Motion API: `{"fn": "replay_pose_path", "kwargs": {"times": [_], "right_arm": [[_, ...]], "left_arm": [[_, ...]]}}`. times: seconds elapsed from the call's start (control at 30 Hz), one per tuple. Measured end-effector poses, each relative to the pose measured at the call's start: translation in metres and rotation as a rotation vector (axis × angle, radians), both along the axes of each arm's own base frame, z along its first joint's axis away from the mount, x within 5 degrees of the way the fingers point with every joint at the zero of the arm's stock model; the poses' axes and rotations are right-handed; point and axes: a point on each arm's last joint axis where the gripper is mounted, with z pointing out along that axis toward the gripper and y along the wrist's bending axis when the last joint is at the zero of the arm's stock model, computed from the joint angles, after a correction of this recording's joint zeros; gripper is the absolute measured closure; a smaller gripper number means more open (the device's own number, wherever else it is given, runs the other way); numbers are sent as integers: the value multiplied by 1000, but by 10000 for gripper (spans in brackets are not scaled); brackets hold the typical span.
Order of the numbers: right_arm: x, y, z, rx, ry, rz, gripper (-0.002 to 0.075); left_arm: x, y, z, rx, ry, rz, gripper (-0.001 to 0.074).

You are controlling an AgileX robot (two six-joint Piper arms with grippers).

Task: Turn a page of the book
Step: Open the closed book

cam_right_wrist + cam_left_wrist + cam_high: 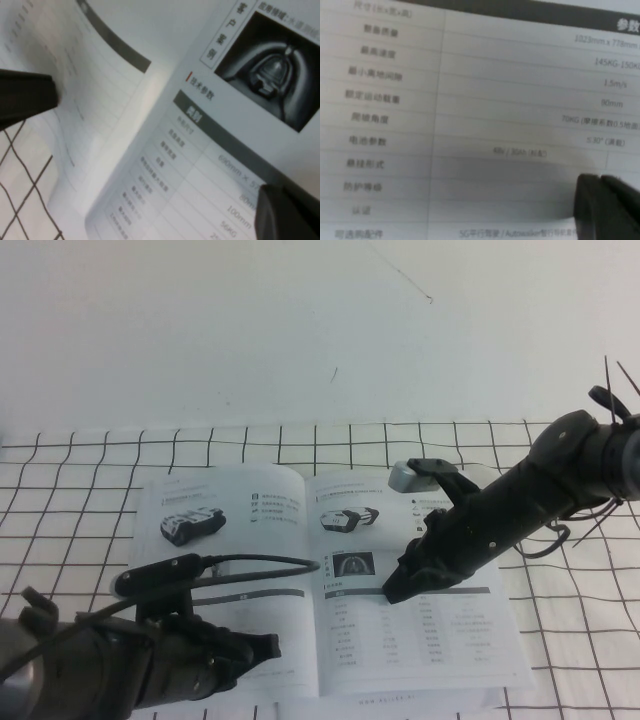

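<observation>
At the worktop's near edge the book (330,580) lies open; my closed right pincer (392,590) presses its right page (420,610), holding it in place. My left pincer (265,648) moves closed across the left page.

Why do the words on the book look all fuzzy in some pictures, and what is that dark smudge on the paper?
Left wrist view: the book is very close, so its print blurs; the grey smudge is shadow beside the left gripper. Right wrist view: near print is soft, the photo sharper, the right gripper a dark blur. High view: even light, print too small to read.
</observation>
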Motion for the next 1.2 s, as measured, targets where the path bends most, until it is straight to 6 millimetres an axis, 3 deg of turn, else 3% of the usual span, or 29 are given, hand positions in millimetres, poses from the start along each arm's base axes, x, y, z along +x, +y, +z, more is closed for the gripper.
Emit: {"fn": "replay_pose_path", "kwargs": {"times": [0.17,0.27,0.57,0.7,0.83,1.0,1.2], "right_arm": [[0,0,-2,-5,23,-21,725],[0,0,-2,-5,26,-24,725],[0,0,-2,-5,29,-24,725],[0,0,-2,-5,29,-24,725],[0,0,-2,-5,30,-25,725],[0,0,-2,-7,29,-32,725],[0,0,-2,-7,29,-33,725]], "left_arm": [[3,-1,-4,18,4,-50,737],[2,-2,3,12,-27,-88,737],[1,-7,81,-139,-290,-165,737],[15,-17,98,-163,-344,-191,737],[33,-28,85,-131,-314,-213,737],[50,-30,44,-9,-224,-191,737],[56,-35,3,50,-115,-223,737]]}}
